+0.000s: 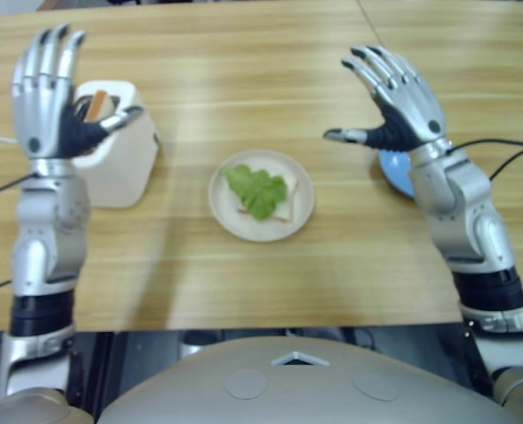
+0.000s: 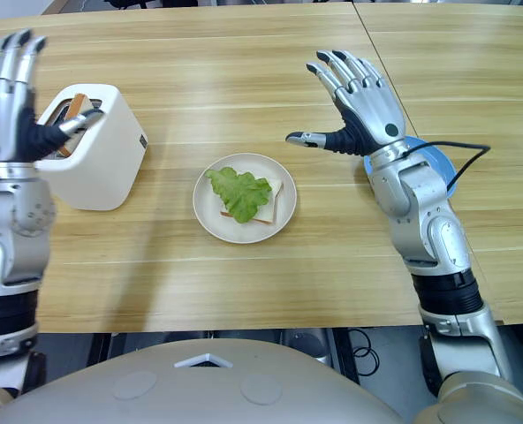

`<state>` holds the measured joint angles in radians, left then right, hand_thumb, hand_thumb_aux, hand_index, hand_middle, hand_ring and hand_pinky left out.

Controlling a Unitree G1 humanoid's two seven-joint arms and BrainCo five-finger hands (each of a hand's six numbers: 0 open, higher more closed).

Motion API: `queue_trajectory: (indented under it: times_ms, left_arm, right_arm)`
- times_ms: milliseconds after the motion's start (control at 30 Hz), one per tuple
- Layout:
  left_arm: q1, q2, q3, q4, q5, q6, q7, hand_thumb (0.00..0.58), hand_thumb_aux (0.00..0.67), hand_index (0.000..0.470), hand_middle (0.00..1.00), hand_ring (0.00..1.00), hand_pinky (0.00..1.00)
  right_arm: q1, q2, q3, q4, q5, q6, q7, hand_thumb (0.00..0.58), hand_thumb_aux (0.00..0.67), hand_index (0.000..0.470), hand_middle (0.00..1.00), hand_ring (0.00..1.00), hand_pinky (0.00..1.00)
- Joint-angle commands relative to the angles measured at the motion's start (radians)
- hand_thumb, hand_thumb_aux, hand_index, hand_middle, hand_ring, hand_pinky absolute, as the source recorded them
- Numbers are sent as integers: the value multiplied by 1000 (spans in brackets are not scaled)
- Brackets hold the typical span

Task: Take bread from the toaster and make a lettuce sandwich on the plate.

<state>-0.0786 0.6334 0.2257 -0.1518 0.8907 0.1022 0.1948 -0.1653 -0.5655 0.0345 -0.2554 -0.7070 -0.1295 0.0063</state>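
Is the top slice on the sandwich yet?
No, the lettuce lies uncovered on a single bread slice on the plate, and a second slice sits in the toaster.

Likely a lab or office: plain wooden surface (image 2: 200, 79) of two joined tops, loose cables (image 2: 365, 343) beneath its edge.

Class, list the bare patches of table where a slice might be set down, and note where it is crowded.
Free: the near strip of table before the plate; far wood between left hand and right hand. Narrower: the gap between toaster and plate. Crowded: the blue dish, partly under that arm.
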Motion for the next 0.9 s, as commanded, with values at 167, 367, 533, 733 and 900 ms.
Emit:
queue_trajectory:
  times_ms: [167, 367, 533, 733, 900]
  left_arm:
    - [-7, 24, -73, 240, 9, 140, -100, 0, 0, 0, 0, 0, 0]
    - [-54, -10, -143, 365, -96, 84, -119, 0, 0, 0, 0, 0, 0]
    - [-61, -9, -159, 387, -142, 57, -90, 0, 0, 0, 0, 0, 0]
    - [-59, 8, -127, 355, -169, 60, -33, 580, 670, 460, 373, 373, 373]
    - [-34, -6, -72, 236, -221, 7, 45, 580, 670, 460, 1000, 1000, 1000]
  right_arm:
    - [40, -3, -24, 77, 44, -36, -26, 0, 0, 0, 0, 0, 0]
    - [42, -14, -35, 102, 40, -47, -34, 0, 0, 0, 0, 0, 0]
    - [40, -12, -30, 119, 31, -51, -36, 0, 0, 0, 0, 0, 0]
    - [48, -12, -31, 120, 24, -51, -38, 0, 0, 0, 0, 0, 0]
    - [47, -12, -29, 130, 19, -52, -42, 0, 0, 0, 0, 0, 0]
